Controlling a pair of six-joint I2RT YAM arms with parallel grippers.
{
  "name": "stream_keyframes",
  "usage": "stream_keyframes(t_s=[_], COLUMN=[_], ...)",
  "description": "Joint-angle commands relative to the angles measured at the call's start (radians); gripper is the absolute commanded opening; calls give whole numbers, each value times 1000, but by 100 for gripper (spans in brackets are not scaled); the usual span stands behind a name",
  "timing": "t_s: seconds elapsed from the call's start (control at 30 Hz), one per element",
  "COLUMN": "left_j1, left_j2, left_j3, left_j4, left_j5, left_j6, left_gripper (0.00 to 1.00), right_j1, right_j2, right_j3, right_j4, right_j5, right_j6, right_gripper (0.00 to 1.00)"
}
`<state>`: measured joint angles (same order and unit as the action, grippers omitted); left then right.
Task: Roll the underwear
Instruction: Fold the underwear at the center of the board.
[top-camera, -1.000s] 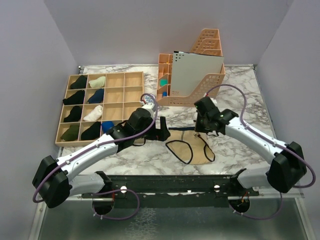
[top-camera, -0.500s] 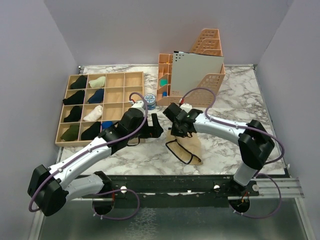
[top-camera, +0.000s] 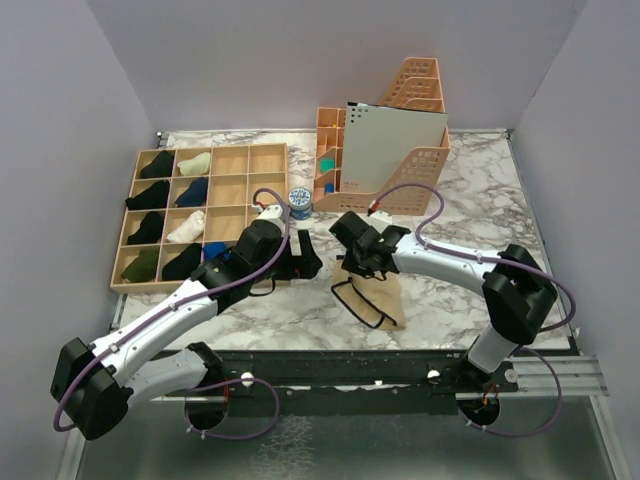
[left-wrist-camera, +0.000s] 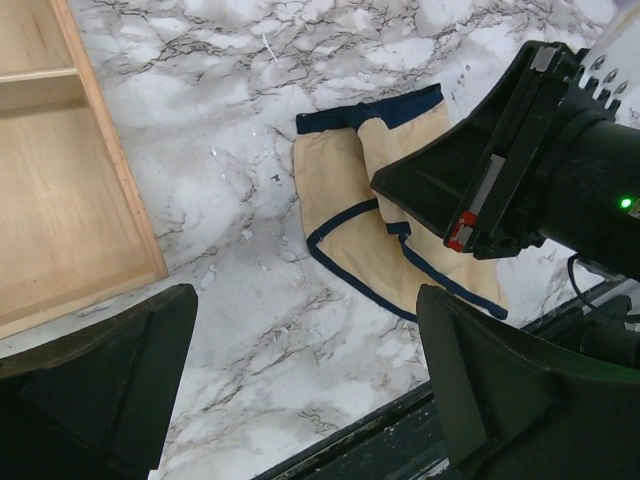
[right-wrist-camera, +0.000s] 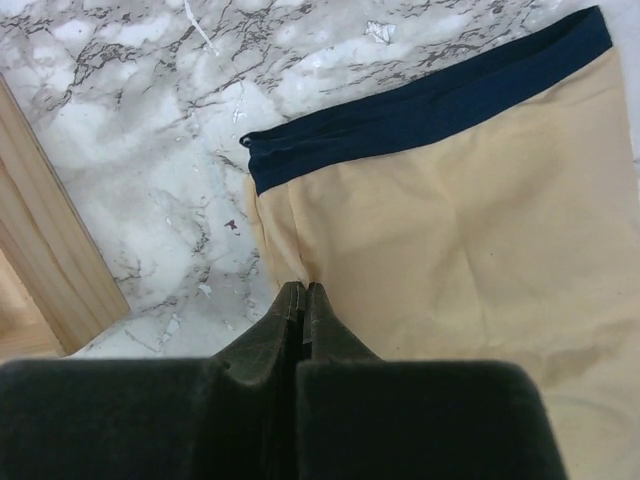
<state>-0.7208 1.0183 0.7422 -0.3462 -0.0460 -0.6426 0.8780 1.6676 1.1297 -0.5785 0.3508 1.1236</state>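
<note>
A: Garment location?
B: Tan cotton underwear with navy trim (top-camera: 378, 292), flat on the white marble table (top-camera: 470, 180), lower centre of the overhead view. Leg openings face the bottom of the frame. One side looks folded in over the middle.

A: Right gripper?
B: Right gripper (right-wrist-camera: 303, 290) has its fingers pressed tight together, tips down at the cloth's left edge, just below the waistband. Can't tell whether a pinch of fabric sits between them. Probably placed there to set the fold, so the garment is a narrow strip before rolling.

A: Left?
B: Left gripper (left-wrist-camera: 310, 385) has jaws spread wide and holds nothing. It hovers over bare marble left of the garment, between it and the wooden compartment tray (left-wrist-camera: 60, 200). Reads as keeping clear to give the right arm room, yet near enough to take a hem.

A: Progress?
B: Folded only. No roll started, by my judgement.
</note>
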Motion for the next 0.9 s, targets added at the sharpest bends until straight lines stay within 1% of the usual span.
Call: stream_keyframes(t_s=[0.0, 0.07, 0.13, 0.27, 0.37, 0.53, 0.63, 0.77, 0.87], left_j1=[6, 6, 7, 7, 8, 9, 8, 10, 9], left_j2=[-30, -41, -52, -75, -75, -66, -69, -87, -93], left_j3=[-13, -18, -21, -26, -30, -24, -22, -27, -30], left_j4=[-16, -16, -17, -23, -22, -22, -30, -37, -43], left_j5=[-41, -46, -53, -63, -68, -65, -62, -76, -77], left_j6=[-23, -34, -41, -44, -47, -46, -49, -52, -56], left_gripper=[99, 99, 99, 99, 99, 99, 99, 99, 99], right_j1=[23, 32, 43, 55, 55, 55, 54, 55, 55], right_j2=[11, 17, 1, -125, -172, -104, -83, 0, 41], right_j3=[-23, -33, -38, -127, -175, -123, -123, -72, -60], right_j4=[83, 117, 105, 91, 134, 118, 177, 140, 153], right_j5=[19, 17, 53, 174, 192, 160, 146, 132, 108], right_j6=[73, 88, 118, 188, 174, 198, 196, 196, 177], right_gripper=[0, 0, 0, 0, 0, 0, 0, 1, 3])
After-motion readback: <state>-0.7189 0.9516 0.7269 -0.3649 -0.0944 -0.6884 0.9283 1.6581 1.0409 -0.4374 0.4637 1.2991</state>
